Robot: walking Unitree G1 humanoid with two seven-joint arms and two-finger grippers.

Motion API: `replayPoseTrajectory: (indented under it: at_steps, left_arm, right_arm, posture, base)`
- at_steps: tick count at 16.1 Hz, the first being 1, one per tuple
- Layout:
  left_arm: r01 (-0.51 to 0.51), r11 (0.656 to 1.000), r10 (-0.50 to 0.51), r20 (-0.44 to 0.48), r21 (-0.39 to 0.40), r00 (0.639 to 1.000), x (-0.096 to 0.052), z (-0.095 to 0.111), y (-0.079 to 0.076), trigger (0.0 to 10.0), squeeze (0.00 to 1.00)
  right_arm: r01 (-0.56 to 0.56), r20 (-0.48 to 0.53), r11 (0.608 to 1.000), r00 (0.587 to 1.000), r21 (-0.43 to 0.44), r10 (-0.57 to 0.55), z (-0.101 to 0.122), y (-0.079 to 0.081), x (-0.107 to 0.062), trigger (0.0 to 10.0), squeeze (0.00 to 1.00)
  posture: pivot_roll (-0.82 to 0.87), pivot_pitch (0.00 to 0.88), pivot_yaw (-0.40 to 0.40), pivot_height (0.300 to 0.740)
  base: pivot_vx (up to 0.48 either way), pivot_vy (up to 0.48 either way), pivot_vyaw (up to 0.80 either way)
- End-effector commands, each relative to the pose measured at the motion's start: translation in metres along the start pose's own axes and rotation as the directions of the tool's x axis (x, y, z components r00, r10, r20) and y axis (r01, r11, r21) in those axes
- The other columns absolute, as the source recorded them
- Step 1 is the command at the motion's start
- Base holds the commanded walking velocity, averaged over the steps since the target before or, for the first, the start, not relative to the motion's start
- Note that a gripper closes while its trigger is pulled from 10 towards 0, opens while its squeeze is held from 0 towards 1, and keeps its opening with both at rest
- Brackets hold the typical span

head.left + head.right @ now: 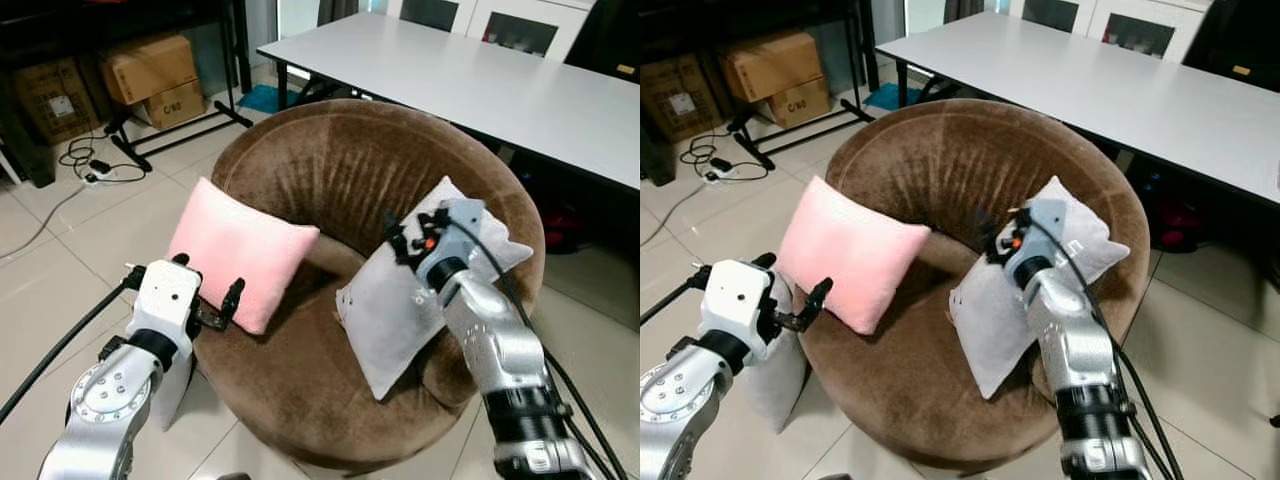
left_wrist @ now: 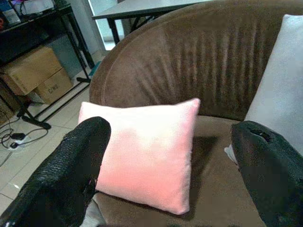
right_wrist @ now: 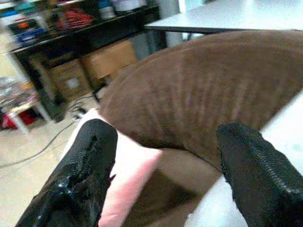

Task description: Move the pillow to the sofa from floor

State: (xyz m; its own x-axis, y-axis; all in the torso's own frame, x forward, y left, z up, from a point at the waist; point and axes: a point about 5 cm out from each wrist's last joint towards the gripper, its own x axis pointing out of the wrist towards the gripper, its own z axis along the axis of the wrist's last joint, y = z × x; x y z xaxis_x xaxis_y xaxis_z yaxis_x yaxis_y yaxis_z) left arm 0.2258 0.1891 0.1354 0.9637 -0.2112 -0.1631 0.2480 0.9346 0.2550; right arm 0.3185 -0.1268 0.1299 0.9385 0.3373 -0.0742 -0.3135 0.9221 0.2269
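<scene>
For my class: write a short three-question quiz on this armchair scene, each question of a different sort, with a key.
1. True or false: the pink pillow lies on the floor.
2. Which pillow leans nearest the right gripper? A pink, B grey, C neither.
3. Fill in: the left gripper hovers beside the brown ____ with its fingers open.

Key: 1 false, it rests on the sofa. 2 B, the grey pillow. 3 sofa.

The round brown sofa (image 1: 330,170) stands on the tiled floor (image 1: 110,230) and carries two pillows, a pink pillow (image 1: 240,250) leaning at its left rim and a grey pillow (image 1: 400,300) propped against its right arm, while cardboard boxes (image 1: 150,75) rest on the floor at far left.
</scene>
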Motion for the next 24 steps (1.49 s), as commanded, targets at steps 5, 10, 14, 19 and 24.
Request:
replayPoseTrajectory:
  at_steps: [5,10,14,19,24]
  left_arm:
    - [-0.095,0.995,0.095,0.030,-0.003,0.995,0.001,0.002,0.006,10.0,0.00]
    - [-0.126,0.991,0.128,0.034,-0.048,0.991,0.000,0.001,0.002,10.0,0.00]
    - [-0.149,0.988,0.151,0.036,-0.043,0.988,0.001,0.000,0.005,10.0,0.00]
    - [-0.193,0.981,0.193,0.023,0.001,0.981,-0.001,-0.004,0.010,10.0,0.00]
    - [-0.206,0.979,0.206,0.028,-0.001,0.978,0.000,-0.004,0.011,10.0,0.00]
  right_arm:
    - [0.007,-0.046,0.999,0.999,-0.043,-0.009,0.000,-0.003,-0.016,10.0,0.00]
    - [-0.029,-0.084,0.994,0.996,-0.103,0.020,-0.010,0.010,-0.027,10.0,0.00]
    - [-0.050,-0.100,0.989,0.994,-0.143,0.035,-0.010,0.013,-0.025,10.0,0.00]
    - [0.052,-0.147,0.981,0.986,-0.187,-0.081,-0.022,0.001,-0.027,10.0,0.00]
    - [0.054,-0.151,0.981,0.985,-0.186,-0.083,-0.023,0.004,-0.027,10.0,0.00]
  posture:
    - [0.04,0.000,-0.046,0.740]
    - [0.04,0.000,-0.056,0.740]
    - [0.04,0.000,-0.062,0.740]
    - [0.05,0.000,-0.064,0.740]
    - [0.04,0.000,-0.060,0.740]
  base:
    - [0.000,0.000,0.00]
    - [0.000,0.245,0.00]
    - [0.000,0.419,0.00]
    - [0.000,0.388,0.00]
    - [0.000,0.385,0.00]
